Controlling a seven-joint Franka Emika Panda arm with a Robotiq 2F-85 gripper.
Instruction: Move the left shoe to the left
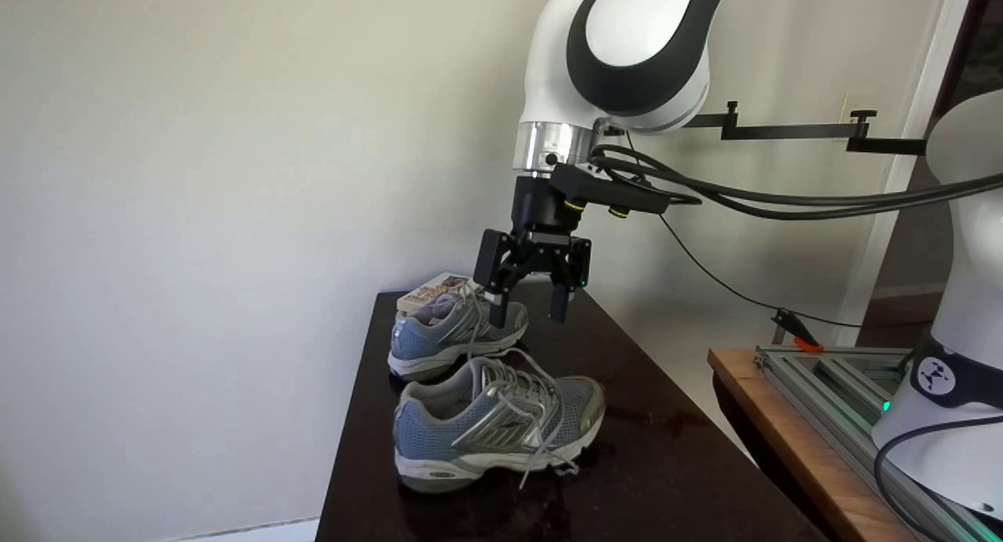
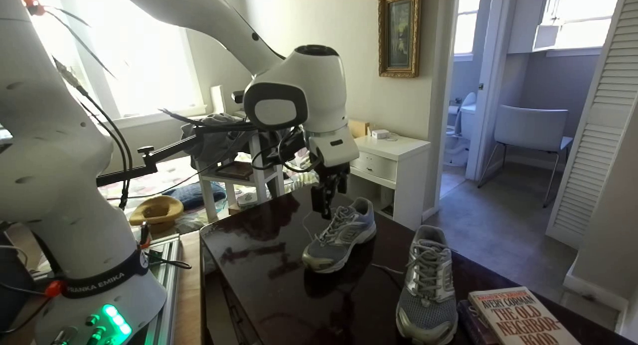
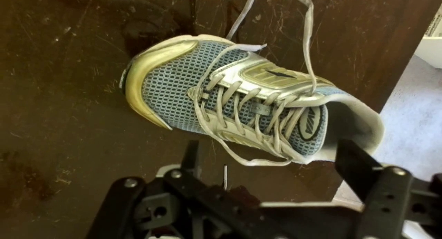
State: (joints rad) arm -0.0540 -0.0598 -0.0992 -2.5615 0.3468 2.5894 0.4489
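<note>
The left shoe, a grey-blue mesh sneaker with silver overlays and white laces, lies upright on the dark table. It is the nearer shoe in an exterior view (image 1: 501, 420), and shows in another exterior view (image 2: 344, 235) and the wrist view (image 3: 172, 83). Its toe points towards the robot base. Its twin sneaker (image 1: 427, 342) stands apart from it, also in an exterior view (image 2: 428, 285). My gripper (image 1: 528, 313) is open, fingers pointing down, above and close to the left shoe, also in an exterior view (image 2: 333, 201). In the wrist view its fingers (image 3: 269, 154) are spread, holding nothing.
The dark table (image 1: 650, 479) carries both shoes; loose laces trail on it. Books (image 2: 523, 317) lie beside the twin shoe, also in an exterior view (image 1: 431, 293). A white nightstand (image 2: 398, 153) stands beyond the table. The table's edge lies just past the shoe heels.
</note>
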